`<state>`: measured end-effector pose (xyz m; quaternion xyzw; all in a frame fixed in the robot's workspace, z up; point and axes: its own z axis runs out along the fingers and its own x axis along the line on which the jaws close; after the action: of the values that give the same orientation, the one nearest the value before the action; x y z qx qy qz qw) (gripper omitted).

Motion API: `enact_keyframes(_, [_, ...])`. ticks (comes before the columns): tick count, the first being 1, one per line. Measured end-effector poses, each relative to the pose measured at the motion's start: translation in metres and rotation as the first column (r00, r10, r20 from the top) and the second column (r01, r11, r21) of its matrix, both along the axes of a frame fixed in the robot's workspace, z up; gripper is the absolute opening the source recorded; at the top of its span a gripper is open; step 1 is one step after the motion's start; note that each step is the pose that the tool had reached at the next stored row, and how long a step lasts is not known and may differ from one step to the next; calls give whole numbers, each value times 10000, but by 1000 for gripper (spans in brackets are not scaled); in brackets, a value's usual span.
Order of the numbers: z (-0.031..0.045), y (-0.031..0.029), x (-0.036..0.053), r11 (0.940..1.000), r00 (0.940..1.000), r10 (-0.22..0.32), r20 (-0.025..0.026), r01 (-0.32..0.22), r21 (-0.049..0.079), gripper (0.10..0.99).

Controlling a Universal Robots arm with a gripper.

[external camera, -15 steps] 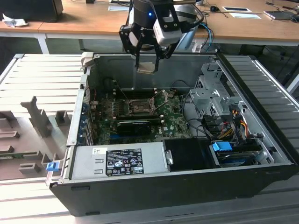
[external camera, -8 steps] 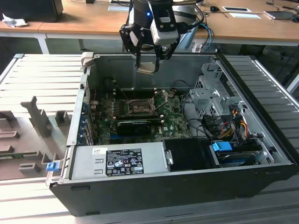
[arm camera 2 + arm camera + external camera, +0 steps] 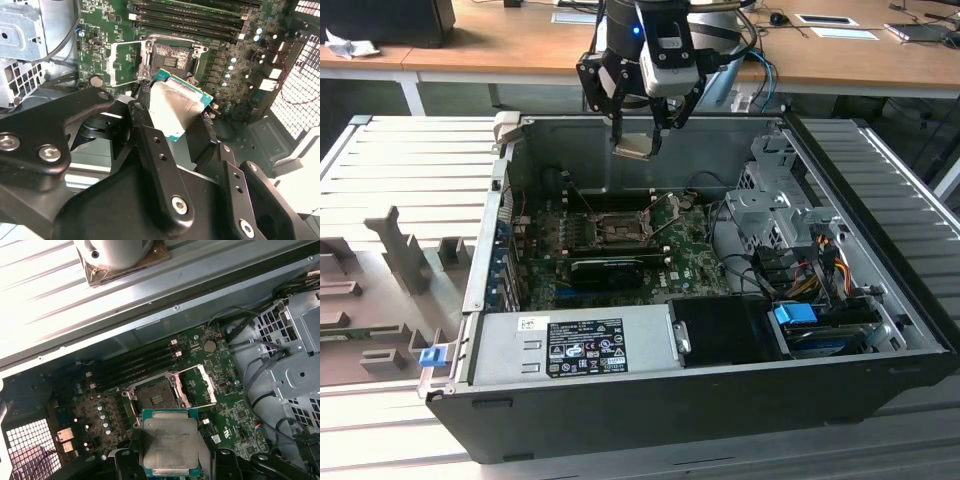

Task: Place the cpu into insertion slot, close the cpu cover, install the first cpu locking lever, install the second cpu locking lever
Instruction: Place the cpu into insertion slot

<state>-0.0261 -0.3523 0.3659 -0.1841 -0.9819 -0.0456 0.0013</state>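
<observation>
dull silver-grey metal caps the cpu point(image 3: 169, 445), a flat square chip with greenish edges, pinched in the black jaws of the gripper point(image 3: 640, 136). the arm points down, holding it above the open case point(image 3: 650, 420), clear of the dark square insertion slot point(image 3: 155, 397); the metal cpu cover point(image 3: 181, 390) lies flipped open beside it.

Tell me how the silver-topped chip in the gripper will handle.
The flat square silver-grey cpu chip looks rigid, metal lid on green board, so it likely won't flex. Thin and small, probably light. Its smooth top may be slippery; the black gripper holds it by its edges.
</observation>
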Motion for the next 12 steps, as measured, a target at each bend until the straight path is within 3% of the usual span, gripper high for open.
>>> enact_keyframes(6, [-3, 0, 0, 9985, 9985, -548, 0, 548, 0, 525])
enact_keyframes(12, [-7, 0, 0, 9903, 9903, -1393, 3, 1393, -29, 525])
